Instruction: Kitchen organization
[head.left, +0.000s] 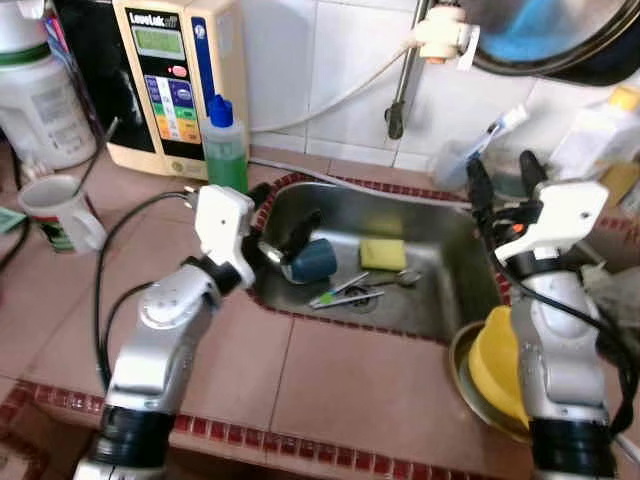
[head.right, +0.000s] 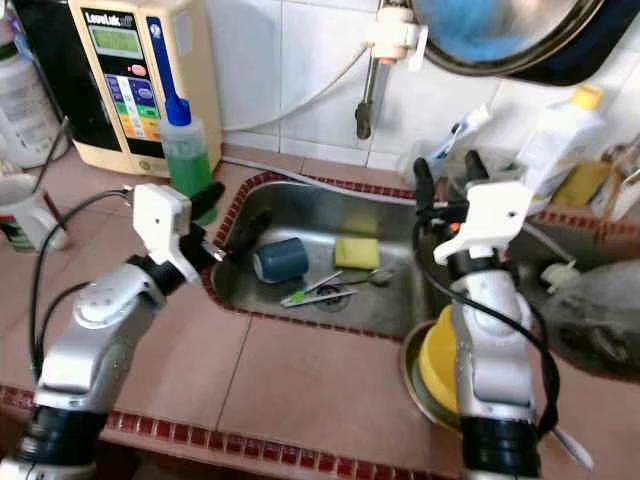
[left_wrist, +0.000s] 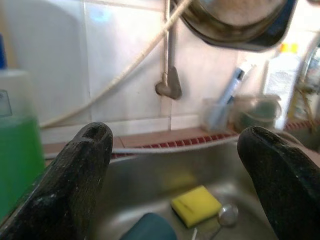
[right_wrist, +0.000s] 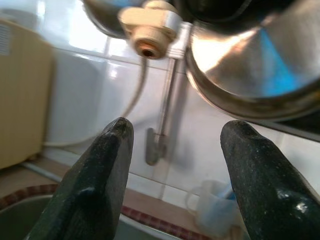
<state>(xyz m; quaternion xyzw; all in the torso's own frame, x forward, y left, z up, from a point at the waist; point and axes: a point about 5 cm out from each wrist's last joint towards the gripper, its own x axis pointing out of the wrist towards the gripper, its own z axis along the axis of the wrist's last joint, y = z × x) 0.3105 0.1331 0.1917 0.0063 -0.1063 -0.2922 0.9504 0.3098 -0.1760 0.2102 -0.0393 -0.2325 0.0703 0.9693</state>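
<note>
At the far left of the tiled worktop (head.left: 330, 385) stands a white mug (head.left: 58, 212), and behind it a cream water machine (head.left: 178, 80) leans against the wall, with a green soap bottle (head.left: 225, 150) just in front of it. The left gripper (head.left: 283, 237) reaches over the left rim of the steel sink (head.left: 440, 290); its two black fingers (left_wrist: 75, 185) are spread wide and hold nothing. Just beside its tips a dark blue cup (head.left: 313, 260) lies on its side in the basin. Next to the cup, near the drain, lie some cutlery pieces (head.left: 345, 292), and behind them sits a yellow sponge (head.left: 383, 253). The right gripper (head.left: 505, 178) is raised above the right edge of the sink, pointing up toward the tiled wall and the tap (right_wrist: 150, 30); its fingers (right_wrist: 95, 185) are also spread apart and empty. Below the right arm, a yellow bowl (head.left: 492, 365) rests on the worktop, and a white bottle (head.right: 558, 135) stands at the back right.
</note>
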